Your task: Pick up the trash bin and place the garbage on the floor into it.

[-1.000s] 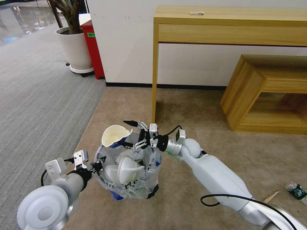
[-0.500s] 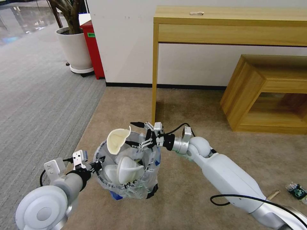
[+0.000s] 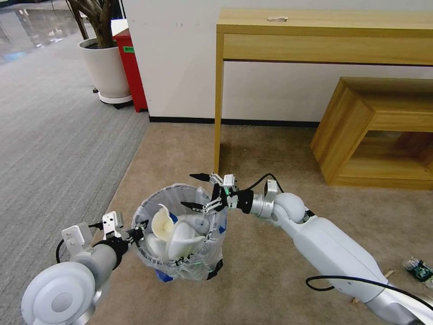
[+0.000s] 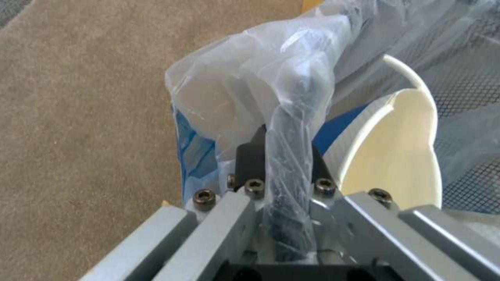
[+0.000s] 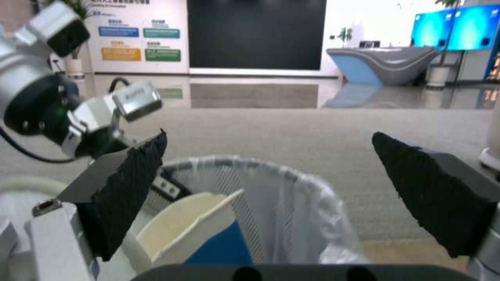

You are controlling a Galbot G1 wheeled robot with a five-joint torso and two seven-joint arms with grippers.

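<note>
Two pincers are working: my left pincer is clamping the rim of the trash bin, holding it just off the floor. My right pincer is hovering wide apart, gripping nothing, over the bin's far rim, with the blue-white paper cup lying below it inside.

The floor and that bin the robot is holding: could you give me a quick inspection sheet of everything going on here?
Surface: beige carpet, grey striped carpet alongside.
Job's things: trash bin with clear liner, holding a paper cup and white slippers.
Clutter: wooden stick and small green object on the carpet.
Grippers: left gripper shut on the bin's rim; right gripper over the bin, jaws open, empty.
Cables: black cable along right arm.
Surroundings: wooden desk, low shelf, potted plant.
</note>
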